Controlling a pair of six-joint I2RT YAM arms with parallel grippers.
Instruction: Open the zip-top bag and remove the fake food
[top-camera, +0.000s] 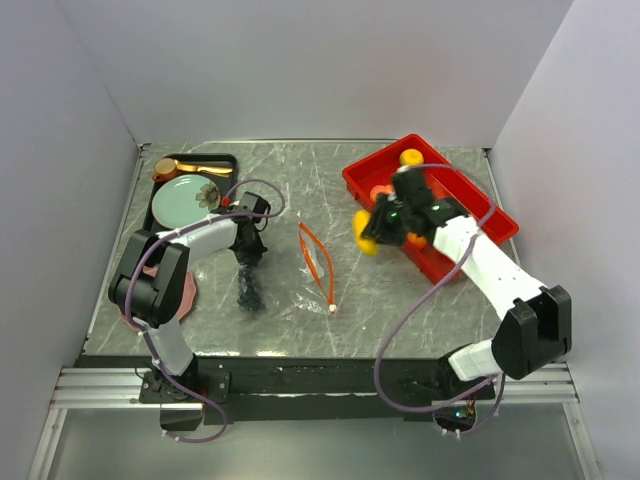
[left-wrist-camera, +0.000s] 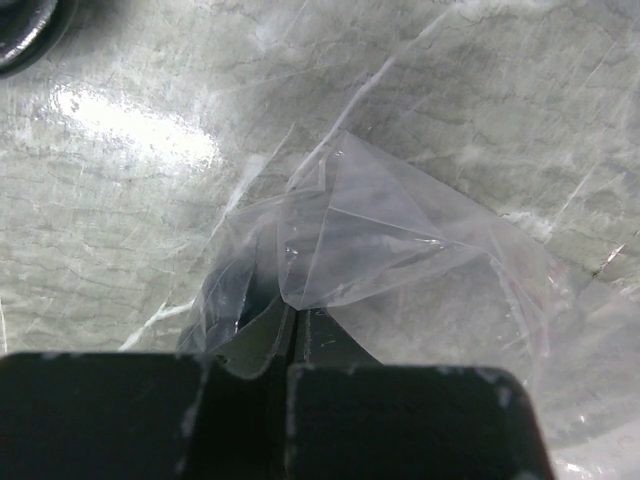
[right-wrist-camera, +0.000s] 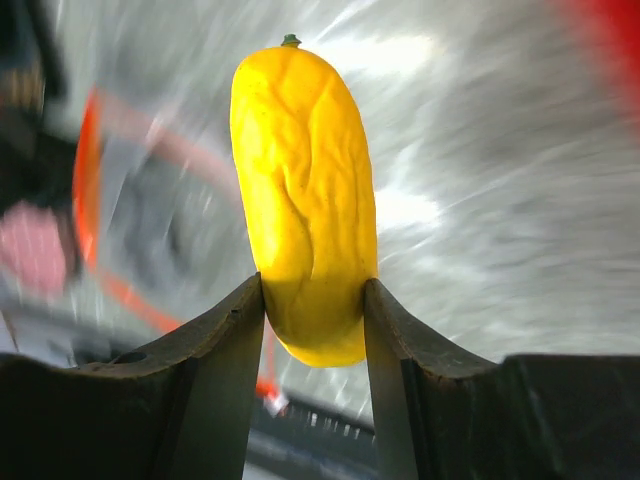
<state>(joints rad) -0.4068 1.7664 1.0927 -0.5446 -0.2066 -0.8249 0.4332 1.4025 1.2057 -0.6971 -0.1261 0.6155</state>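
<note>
**Yellow fruit gripped, bag pinched**

The right gripper (right-wrist-camera: 312, 290) clamps a yellow fruit (right-wrist-camera: 300, 170) just beside the tray (top-camera: 468, 190), which holds other food (top-camera: 410, 157). The left gripper (left-wrist-camera: 293, 322) is closed on the bag (left-wrist-camera: 380, 230), which lies on the table (top-camera: 400, 320) with its zip strip (top-camera: 317, 255) parted.

Left claw (left-wrist-camera: 293, 332) pinched tight, low, left of centre. Right arm (top-camera: 482, 256) stretched far right; right claw (right-wrist-camera: 312, 292) half-spread, clamped.

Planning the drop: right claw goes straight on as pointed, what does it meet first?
Probably the grey table, with the gripped yellow fake food touching first; the bag's orange zip strip sits left of that line. Blur hides depth.
</note>
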